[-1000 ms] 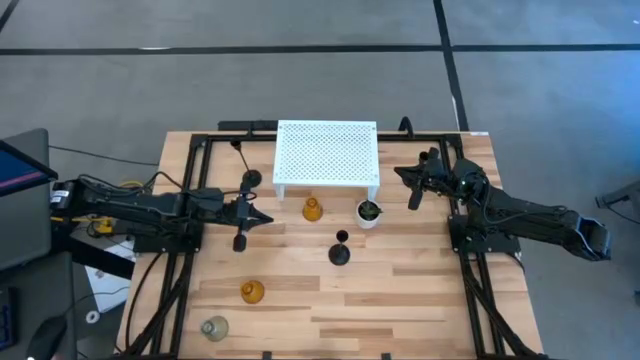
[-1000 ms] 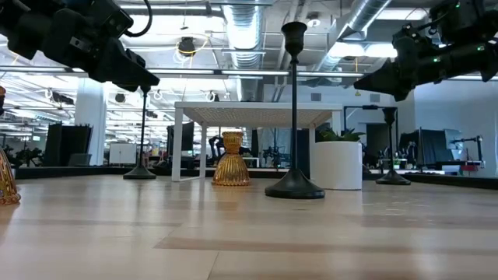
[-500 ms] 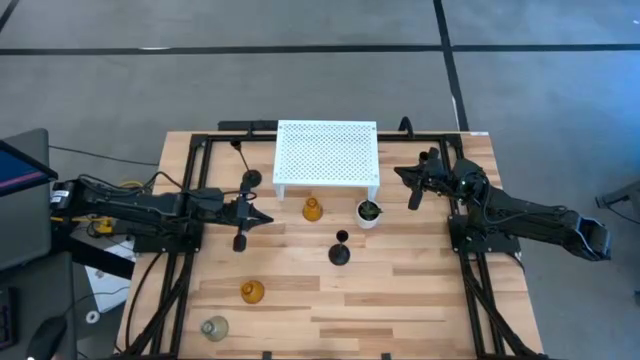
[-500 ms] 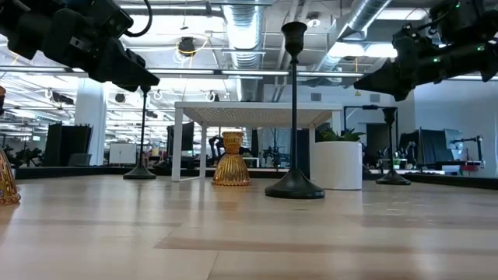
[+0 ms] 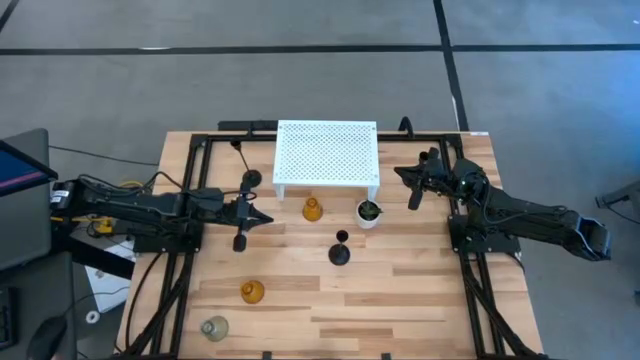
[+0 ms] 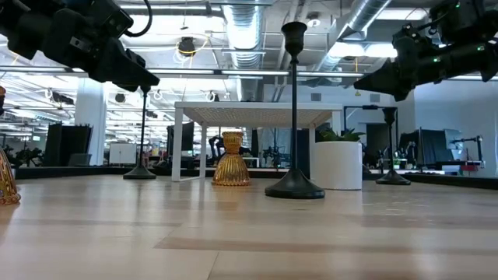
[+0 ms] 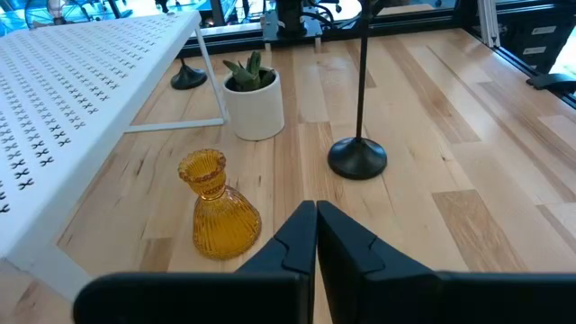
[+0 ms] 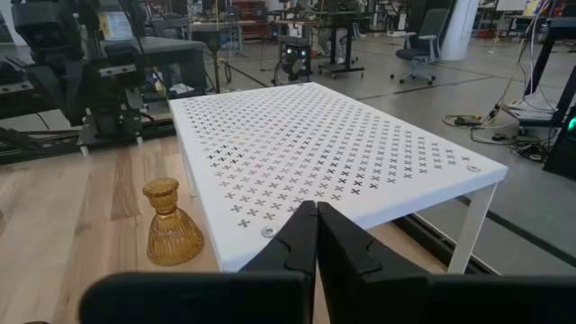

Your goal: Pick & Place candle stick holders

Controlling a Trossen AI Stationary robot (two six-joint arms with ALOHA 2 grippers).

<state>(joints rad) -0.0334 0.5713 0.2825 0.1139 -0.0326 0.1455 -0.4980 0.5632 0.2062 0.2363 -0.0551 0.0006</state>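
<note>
A wooden table (image 5: 400, 300) seen from above, with six candle holders all standing upright, long axes vertical. At the near left corner sits a pale grey glass holder (image 5: 214, 327), with an amber holder (image 5: 252, 291) just beyond it. The left gripper (image 5: 262, 219) hovers left of centre, its fingers pressed together on nothing. Behind it a thin black holder (image 5: 249, 180) stands beside a white perforated shelf (image 5: 327, 152) at the far middle. A second amber holder (image 5: 312, 209) stands just in front of the shelf, then a taller black holder (image 5: 340, 252) nearer, then a white plant pot (image 5: 368, 213). The third black holder (image 5: 405, 126) stands at the far right of the shelf. The right gripper (image 5: 402, 175) hovers by the shelf's right edge, also closed and empty. No readable writing shows.
</note>
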